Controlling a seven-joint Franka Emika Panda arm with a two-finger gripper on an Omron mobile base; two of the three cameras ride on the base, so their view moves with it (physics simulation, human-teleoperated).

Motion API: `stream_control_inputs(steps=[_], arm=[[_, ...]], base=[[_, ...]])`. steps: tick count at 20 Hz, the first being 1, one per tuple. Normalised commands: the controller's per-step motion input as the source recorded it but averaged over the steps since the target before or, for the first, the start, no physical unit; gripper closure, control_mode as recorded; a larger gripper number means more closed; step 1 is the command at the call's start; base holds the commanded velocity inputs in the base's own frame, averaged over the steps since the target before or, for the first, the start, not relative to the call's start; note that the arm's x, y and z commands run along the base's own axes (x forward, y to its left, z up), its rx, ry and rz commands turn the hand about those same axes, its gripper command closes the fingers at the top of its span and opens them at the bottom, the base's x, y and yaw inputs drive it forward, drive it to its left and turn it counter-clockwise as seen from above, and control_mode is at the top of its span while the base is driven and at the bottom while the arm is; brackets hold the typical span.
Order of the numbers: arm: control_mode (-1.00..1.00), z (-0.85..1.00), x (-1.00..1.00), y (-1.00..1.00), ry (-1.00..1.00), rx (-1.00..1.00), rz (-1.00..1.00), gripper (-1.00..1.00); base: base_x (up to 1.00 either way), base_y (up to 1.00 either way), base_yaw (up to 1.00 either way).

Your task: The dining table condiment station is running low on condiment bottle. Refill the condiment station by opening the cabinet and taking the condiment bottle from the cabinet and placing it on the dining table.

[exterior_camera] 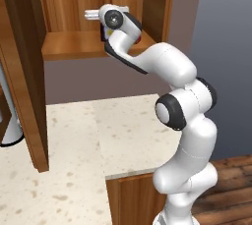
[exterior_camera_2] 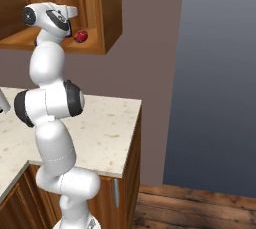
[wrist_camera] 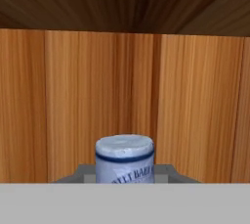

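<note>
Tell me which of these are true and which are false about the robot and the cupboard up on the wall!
1. The cabinet door is open. True.
2. The condiment bottle has a bright red cap. False: its cap is pale blue-grey.
3. The robot's arm reaches up into the cabinet. True.
4. The condiment bottle stands down on the stone worktop. False: it is inside the cabinet, right in front of the claw, with the wooden back wall behind it.
5. A small red thing lies on the cabinet shelf. True.
</note>
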Motion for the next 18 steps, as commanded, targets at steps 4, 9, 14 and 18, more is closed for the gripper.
stream_control_inputs(steps=[4,9,14,18], arm=[[-1.0,0.0,0.0,0.0,0.0,0.0,0.0,1.0],[-1.0,-0.01,-0.1,0.0,-0.03,0.0,0.0,1.0],[-1.0,0.01,-0.71,0.19,-0.1,0.0,0.0,1.0],[-1.0,0.19,-0.93,0.21,0.0,0.0,0.0,1.0]], base=[[0.0,0.0,0.0],[0.0,0.0,0.0],[0.0,0.0,0.0],[0.0,0.0,0.0]])
